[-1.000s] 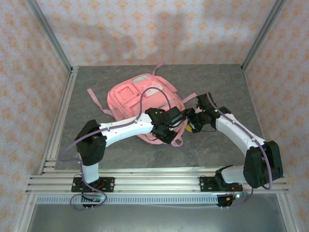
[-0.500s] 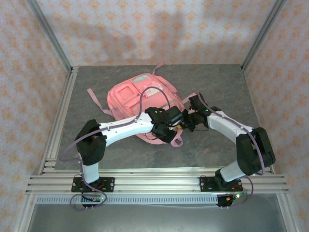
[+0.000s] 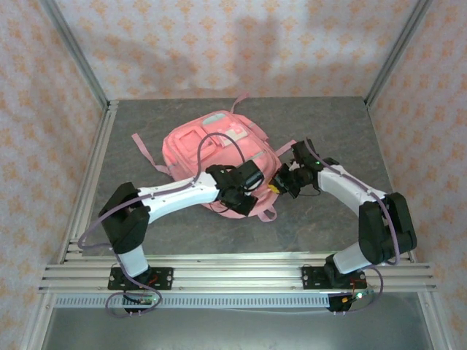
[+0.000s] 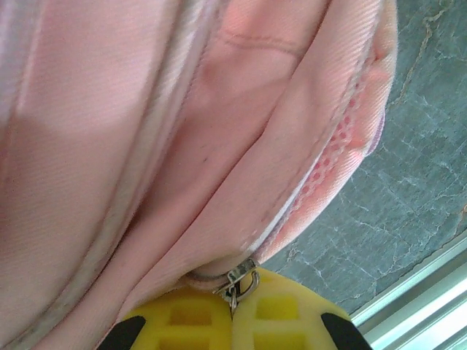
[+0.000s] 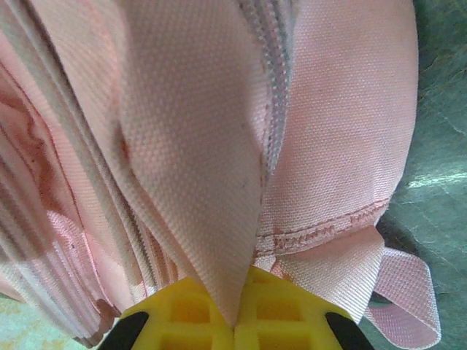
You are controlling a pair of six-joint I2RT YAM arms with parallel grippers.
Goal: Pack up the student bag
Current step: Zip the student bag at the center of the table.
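Observation:
The pink student bag lies flat in the middle of the grey table, its mint patch toward the back. My left gripper sits at the bag's near right edge; in the left wrist view its yellow fingers are shut on a metal zipper pull against pink fabric. My right gripper meets the bag from the right. Its yellow fingers are shut on a fold of pink bag fabric beside a zipper track.
Pink straps trail off the bag to the left and a loop pokes out at the near edge. Aluminium rails frame the table's left side and front. Grey table lies open at the right and back.
The left arm has pulled back to the left, its gripper sliding along the bag's near right edge with the zipper pull. The right gripper has shifted slightly toward the bag.

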